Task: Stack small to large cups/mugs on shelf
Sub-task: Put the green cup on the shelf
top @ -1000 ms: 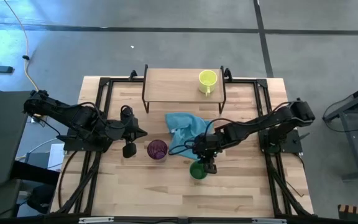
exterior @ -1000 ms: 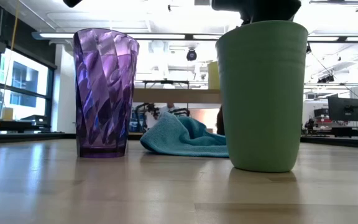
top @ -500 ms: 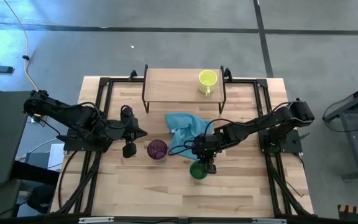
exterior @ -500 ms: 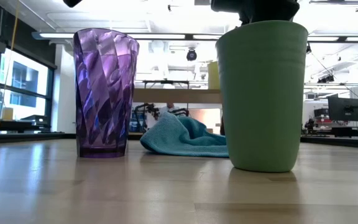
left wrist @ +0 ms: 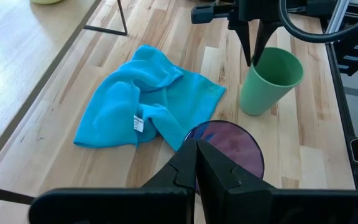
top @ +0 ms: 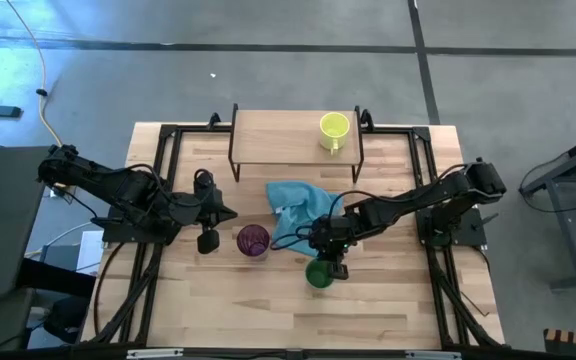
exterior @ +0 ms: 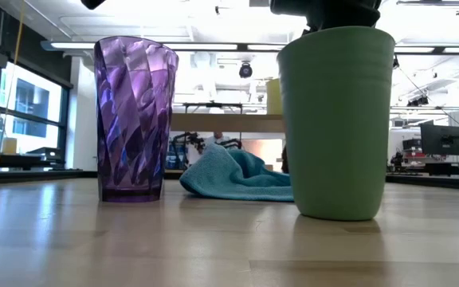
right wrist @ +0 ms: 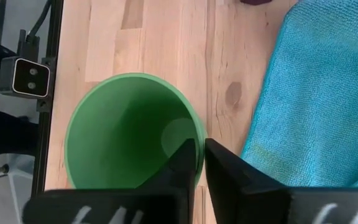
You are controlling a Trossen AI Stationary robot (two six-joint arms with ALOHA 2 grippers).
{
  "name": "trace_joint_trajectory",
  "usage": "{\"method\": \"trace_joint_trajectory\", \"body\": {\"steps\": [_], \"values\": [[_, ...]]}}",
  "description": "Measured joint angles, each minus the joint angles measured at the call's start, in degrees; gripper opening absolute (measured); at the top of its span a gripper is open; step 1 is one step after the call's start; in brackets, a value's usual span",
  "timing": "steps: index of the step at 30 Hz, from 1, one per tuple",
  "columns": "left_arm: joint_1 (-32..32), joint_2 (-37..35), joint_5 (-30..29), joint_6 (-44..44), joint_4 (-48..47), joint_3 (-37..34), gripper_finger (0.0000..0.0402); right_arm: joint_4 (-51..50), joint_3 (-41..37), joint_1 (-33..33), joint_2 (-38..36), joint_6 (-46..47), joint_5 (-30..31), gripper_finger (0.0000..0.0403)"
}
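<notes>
The yellow-green mug [top: 334, 128] stands at the right end of the wooden shelf [top: 288, 140] at the table's far side. The purple tumbler [top: 253, 240] and the green cup [top: 318, 273] stand upright on the table, also seen in the low view as the tumbler [exterior: 134, 119] and the cup [exterior: 337, 119]. My right gripper [right wrist: 199, 155] is shut on the green cup's rim. My left gripper [left wrist: 196, 149] is shut and empty, just left of the tumbler [left wrist: 229, 146] and apart from it. My right gripper pinches the green cup's rim [right wrist: 197, 138] on its far side, one finger [right wrist: 184, 158] inside the cup and one finger [right wrist: 222, 163] outside. The fingers come from above, pointing down. The cup stands upright with its base [exterior: 337, 214] on the table.
A light blue cloth [top: 301, 208] lies crumpled between the shelf and the two cups. Black frame rails [top: 158, 160] run along the table's left and right sides. Bare tabletop [top: 268, 310] lies toward the near edge.
</notes>
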Motion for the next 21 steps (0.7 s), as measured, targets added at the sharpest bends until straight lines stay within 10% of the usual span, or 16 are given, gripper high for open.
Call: {"method": "trace_joint_trajectory", "body": {"steps": [21], "values": [[0.0,0.0,0.0,0.0,0.0,0.0,0.0001,-2.1,0.0,0.0,0.0,1.6,1.8,0.0001]]}}
